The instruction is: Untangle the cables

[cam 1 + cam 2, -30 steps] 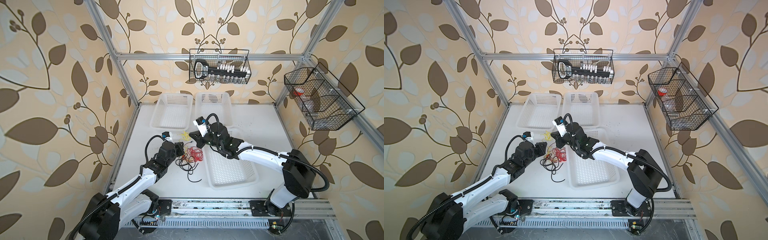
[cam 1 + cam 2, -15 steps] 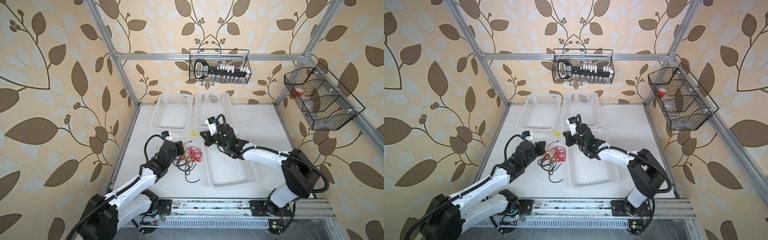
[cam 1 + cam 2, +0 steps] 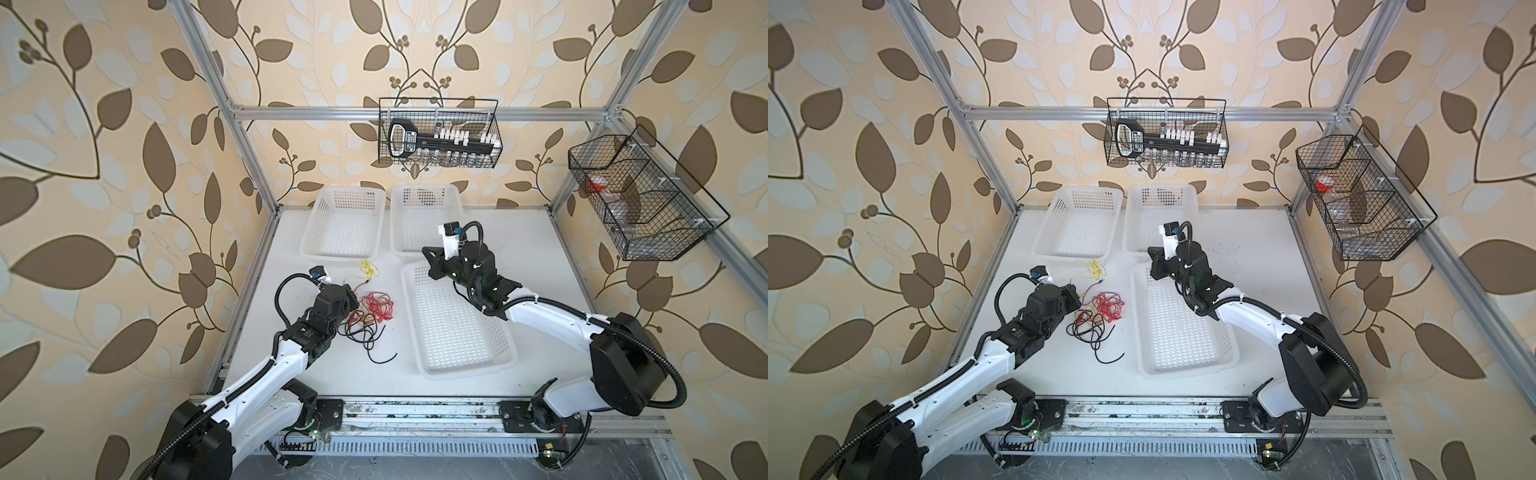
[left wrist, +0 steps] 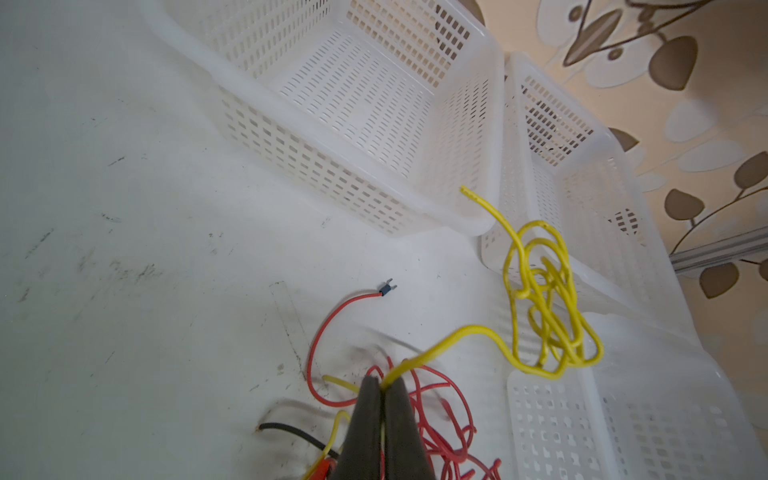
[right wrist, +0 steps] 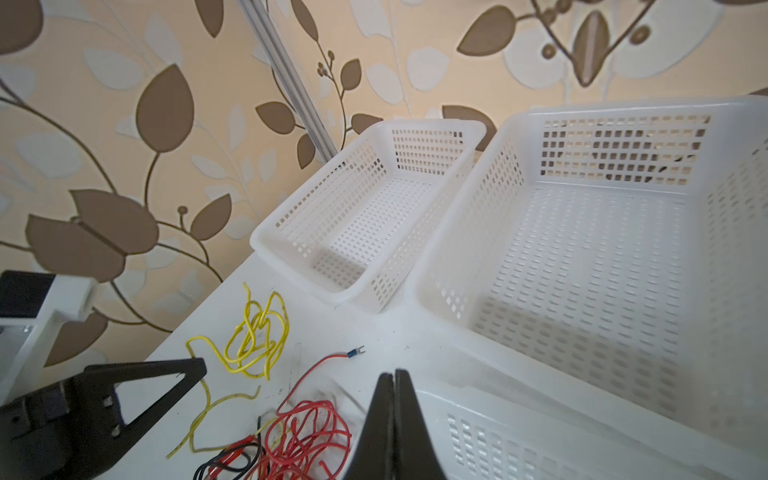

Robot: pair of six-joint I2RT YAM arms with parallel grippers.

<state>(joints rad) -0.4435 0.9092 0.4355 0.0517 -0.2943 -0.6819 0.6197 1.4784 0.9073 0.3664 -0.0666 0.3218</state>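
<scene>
With the cables (image 3: 368, 322) on the table (image 3: 353, 382) just beside the tray (image 3: 469, 370), separation is in hand: the left fingers (image 4: 374, 399) are pinched shut on the yellow cable (image 4: 457, 332), while the right fingers (image 5: 401, 399), shut and empty over the tray's far corner, should probably open next to pin the red tangle (image 3: 379, 306).

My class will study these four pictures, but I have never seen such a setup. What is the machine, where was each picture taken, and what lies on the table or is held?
The machine has a left arm and a right arm, each ending in a claw. Two pictures look down from overhead; two come from wrist cameras. On the white table lie a red cable, a black cable, a yellow cable and three white baskets. The left claw is shut on the yellow cable; the right claw is shut, holding nothing.
</scene>
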